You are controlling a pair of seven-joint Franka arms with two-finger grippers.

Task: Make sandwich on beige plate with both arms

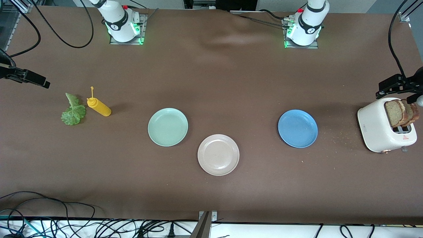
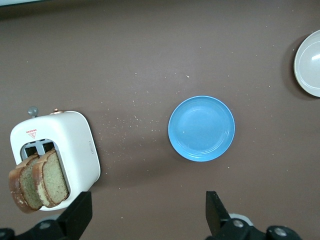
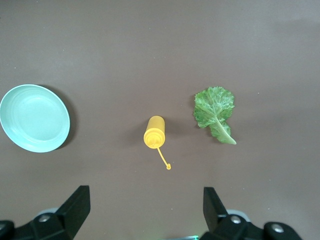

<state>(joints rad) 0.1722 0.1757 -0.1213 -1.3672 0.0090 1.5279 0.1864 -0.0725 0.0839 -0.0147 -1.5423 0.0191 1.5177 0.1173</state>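
Observation:
The beige plate (image 1: 218,154) lies bare, nearest the front camera; its edge also shows in the left wrist view (image 2: 309,62). No sandwich is in view. Two brown bread slices (image 1: 401,112) (image 2: 37,182) stand in a white toaster (image 1: 380,132) at the left arm's end. A green lettuce leaf (image 1: 73,110) (image 3: 215,111) lies flat at the right arm's end. My left gripper (image 1: 395,86) (image 2: 148,210) hangs open high over the table beside the toaster. My right gripper (image 1: 33,79) (image 3: 145,207) hangs open high over the table near the lettuce. Neither holds anything.
A yellow squeeze bottle (image 1: 99,107) (image 3: 155,132) lies on its side beside the lettuce. A mint green plate (image 1: 168,127) (image 3: 34,118) and a blue plate (image 1: 297,128) (image 2: 201,128) flank the beige one. Crumbs dot the cloth by the toaster (image 2: 75,145). Cables run along the front edge.

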